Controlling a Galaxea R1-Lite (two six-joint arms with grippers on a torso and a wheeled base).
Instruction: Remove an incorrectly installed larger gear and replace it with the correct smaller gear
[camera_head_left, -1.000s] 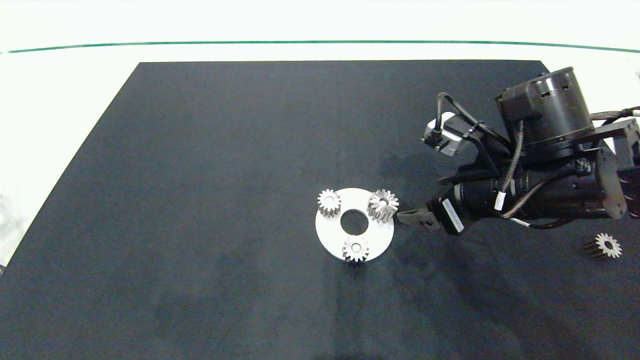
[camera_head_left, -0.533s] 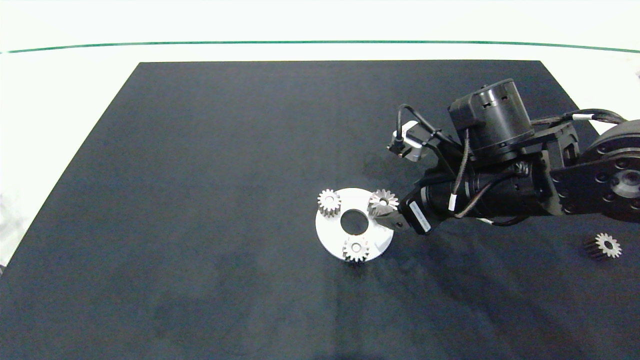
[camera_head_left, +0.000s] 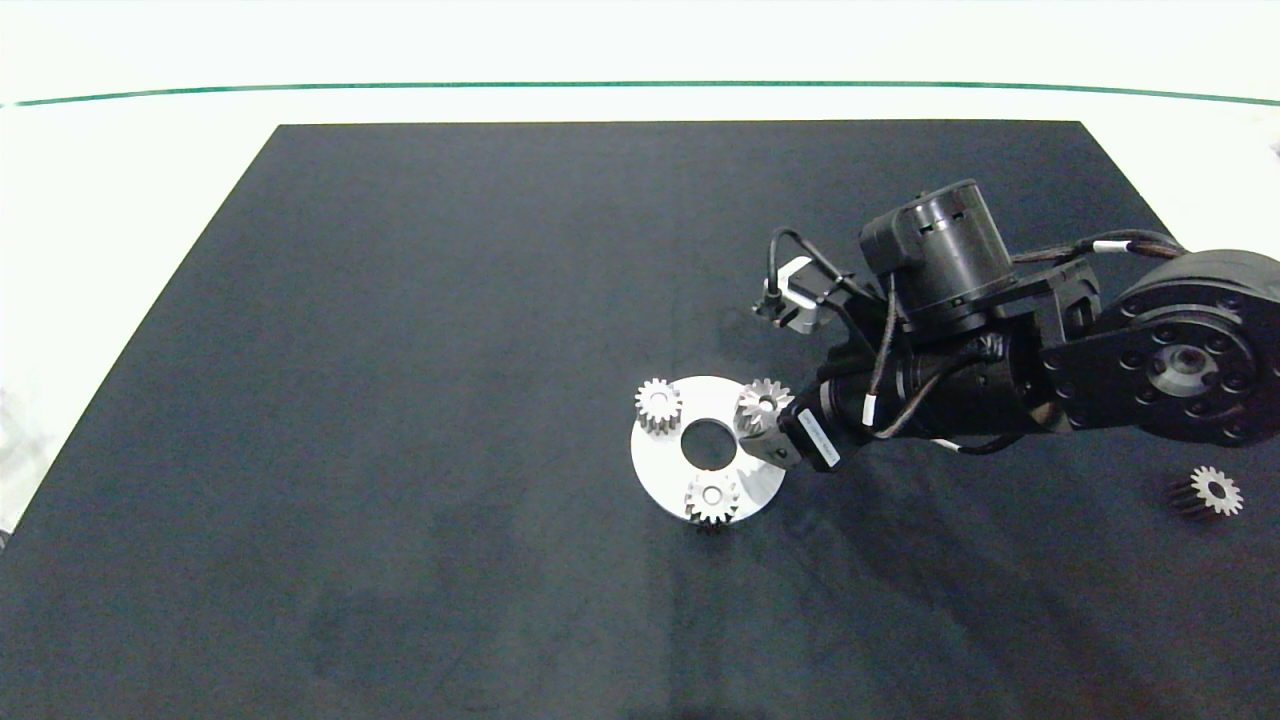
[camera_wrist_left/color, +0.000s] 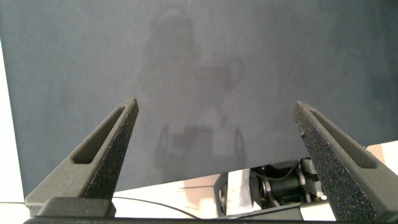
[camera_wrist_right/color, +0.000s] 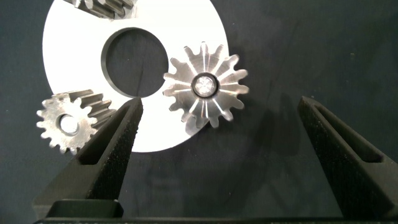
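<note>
The larger gear (camera_head_left: 765, 405) with long pointed teeth sits on a pin at the right rim of the white disc (camera_head_left: 665, 470). My right gripper (camera_head_left: 770, 428) hovers right at it, open. In the right wrist view the larger gear (camera_wrist_right/color: 205, 87) lies between the spread fingers (camera_wrist_right/color: 115, 140), untouched. The smaller gear (camera_head_left: 1210, 492) lies loose on the mat at the far right. My left gripper (camera_wrist_left/color: 216, 104) is open over bare mat and is out of the head view.
Two other small gears (camera_head_left: 658, 403) (camera_head_left: 712, 497) stand on the disc around its round centre hole (camera_head_left: 708, 444). The black mat (camera_head_left: 400, 400) covers the white table, whose bare margin runs along the far and left sides.
The right arm has swung left and lowered, bringing its open gripper from beside the disc to around the larger gear. The gears have not moved.
</note>
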